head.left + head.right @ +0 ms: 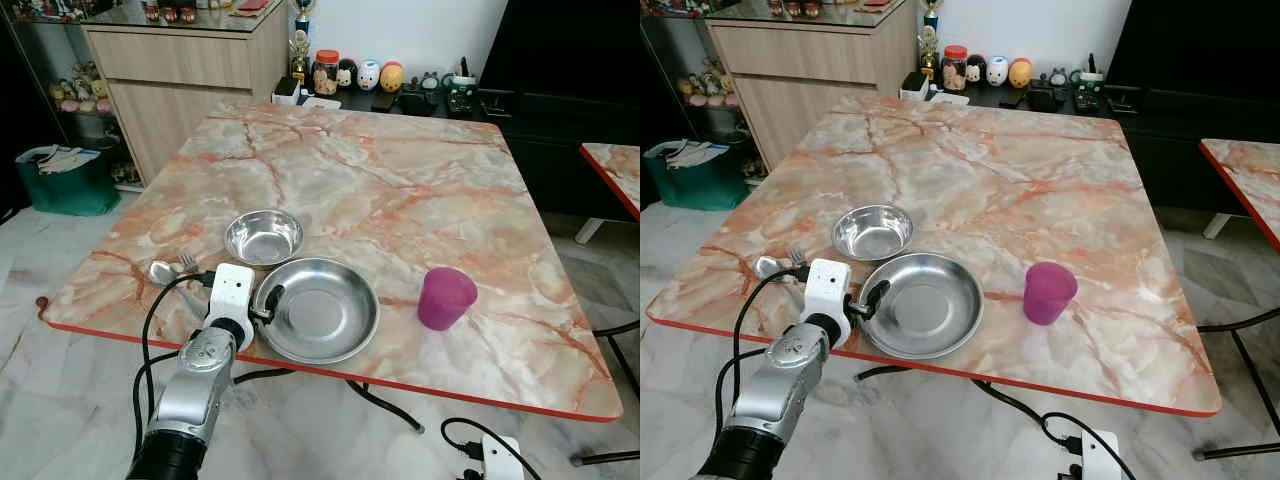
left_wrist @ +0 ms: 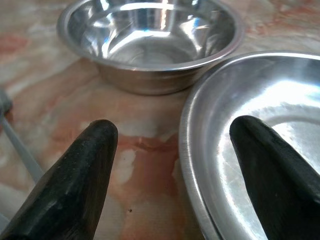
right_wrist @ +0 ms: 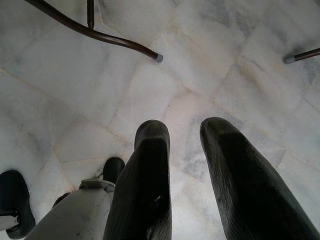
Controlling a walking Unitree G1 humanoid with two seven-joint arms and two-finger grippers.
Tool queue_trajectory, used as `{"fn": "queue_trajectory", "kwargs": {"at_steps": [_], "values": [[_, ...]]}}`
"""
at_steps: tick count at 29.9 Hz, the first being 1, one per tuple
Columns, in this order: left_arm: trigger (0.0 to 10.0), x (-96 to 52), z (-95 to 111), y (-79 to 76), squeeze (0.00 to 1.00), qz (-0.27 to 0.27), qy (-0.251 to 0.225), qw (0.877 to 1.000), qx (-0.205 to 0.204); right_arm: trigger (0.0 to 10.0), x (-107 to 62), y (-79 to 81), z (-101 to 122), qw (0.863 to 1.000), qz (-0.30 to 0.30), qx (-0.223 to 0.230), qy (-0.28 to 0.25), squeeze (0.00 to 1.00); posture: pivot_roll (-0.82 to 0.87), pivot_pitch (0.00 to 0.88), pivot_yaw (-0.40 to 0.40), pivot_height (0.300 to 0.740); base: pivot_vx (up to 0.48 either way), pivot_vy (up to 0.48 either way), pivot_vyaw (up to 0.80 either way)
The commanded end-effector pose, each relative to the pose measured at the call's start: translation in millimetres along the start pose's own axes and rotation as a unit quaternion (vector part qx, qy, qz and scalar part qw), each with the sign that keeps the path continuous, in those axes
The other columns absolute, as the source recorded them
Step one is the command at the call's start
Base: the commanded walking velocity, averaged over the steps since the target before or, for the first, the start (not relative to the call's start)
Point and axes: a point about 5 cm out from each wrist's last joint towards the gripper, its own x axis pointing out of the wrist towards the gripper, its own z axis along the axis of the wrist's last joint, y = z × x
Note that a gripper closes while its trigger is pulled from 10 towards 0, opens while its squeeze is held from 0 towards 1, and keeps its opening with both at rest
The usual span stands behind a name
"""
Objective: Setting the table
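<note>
Tableware is already lying out on the marble table (image 1: 400, 170), so the setting is looking partly done — a judgement from the layout alone. Toward the lower middle of the left eye view a wide steel plate (image 1: 318, 308) is sitting near the table's red front edge, with a smaller steel bowl (image 1: 264, 236) just above and left of it, close by, though whether the rims are touching cannot be told. A purple cup (image 1: 444, 297) is standing upright to the right of the plate, apart from it. At the left, beside the arm, a fork (image 1: 186, 261) and what is probably a spoon (image 1: 162, 270) are lying on the marble, partly hidden by the black cable.

What is likely left is the final arranging — the cutlery is sitting off to the side, not laid beside the plate.

The left gripper (image 1: 270, 302) is reaching in at the plate's left rim. In the left wrist view its two black fingers (image 2: 75, 175) are standing wide apart and gripping nothing, one over bare marble and the other over the plate's inner face, the rim running between them. It is looking poised to take the rim, though nothing is closed on it.

The plate is shallow, shiny and empty, catching bright reflections; the bowl is deeper, equally polished and also empty.

The right gripper (image 3: 185, 165) is hanging idle over the pale tiled floor (image 3: 200, 65), fingers slightly parted and empty.
</note>
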Motion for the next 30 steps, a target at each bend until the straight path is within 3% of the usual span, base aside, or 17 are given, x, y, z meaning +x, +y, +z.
{"fn": "queue_trajectory", "kwargs": {"at_steps": [1, 4, 22, 23, 24, 25, 26, 27, 30], "values": [[10.0, 3.3, 1.3, 3.0, 0.0, 0.011, 0.008, 0.999, -0.029, 10.0, 0.0, -1.5, -0.4, 1.0, 0.0, -0.004, 0.004, 0.0, 0.13, 0.0, -0.047, 0.74, 0.0, 0.0, 0.0], [10.0, 4.4, 0.2, 3.0, 0.0, 0.007, 0.013, 0.999, -0.038, 10.0, 0.0, -1.5, -0.4, 1.0, 0.0, -0.005, 0.005, 0.0, 0.13, 0.0, -0.048, 0.74, 0.0, 0.0, 0.0], [10.0, 4.6, -17.7, -6.0, 0.0, -0.029, 0.081, 0.996, 0.011, 10.0, 0.2, -1.4, 0.4, 1.0, 0.002, -0.007, 0.004, 0.0, 0.13, 0.0, -0.047, 0.74, 0.0, 0.0, 0.0], [9.1, 4.8, -17.6, -5.9, 0.0, -0.029, 0.081, 0.996, 0.011, 10.0, 0.2, -1.3, 0.5, 1.0, 0.002, -0.007, 0.004, 0.0, 0.13, 0.0, -0.047, 0.74, 0.0, 0.0, 0.0], [4.3, 4.9, -17.4, -5.7, 0.0, -0.028, 0.081, 0.996, 0.011, 10.0, 0.2, -1.3, 0.6, 1.0, 0.002, -0.007, 0.004, 0.0, 0.13, 0.0, -0.047, 0.74, 0.0, 0.0, 0.0], [4.3, 4.9, -17.4, -5.7, 0.0, -0.028, 0.081, 0.996, 0.011, 10.0, 0.2, -1.3, 0.6, 1.0, 0.002, -0.007, 0.004, 0.0, 0.13, 0.0, -0.047, 0.74, 0.0, 0.0, 0.0], [0.5, 5.0, -17.3, -5.6, 0.0, -0.027, 0.081, 0.996, 0.012, 10.0, 0.3, -1.3, 0.6, 1.0, 0.002, -0.007, 0.004, 0.0, 0.13, 0.0, -0.047, 0.74, 0.0, 0.0, 0.0], [0.0, 5.1, -17.3, -5.4, 0.0, -0.028, 0.081, 0.996, 0.012, 10.0, 0.3, -1.2, 0.7, 1.0, 0.002, -0.007, 0.004, 0.0, 0.13, 0.0, -0.046, 0.74, 0.0, 0.0, 0.0], [0.0, 5.4, -17.0, -5.2, 0.0, -0.03, 0.083, 0.996, 0.017, 10.0, 0.3, -1.1, 0.9, 1.0, 0.002, -0.007, 0.004, 0.0, 0.13, 0.0, -0.048, 0.74, 0.0, 0.0, 0.0]]}}
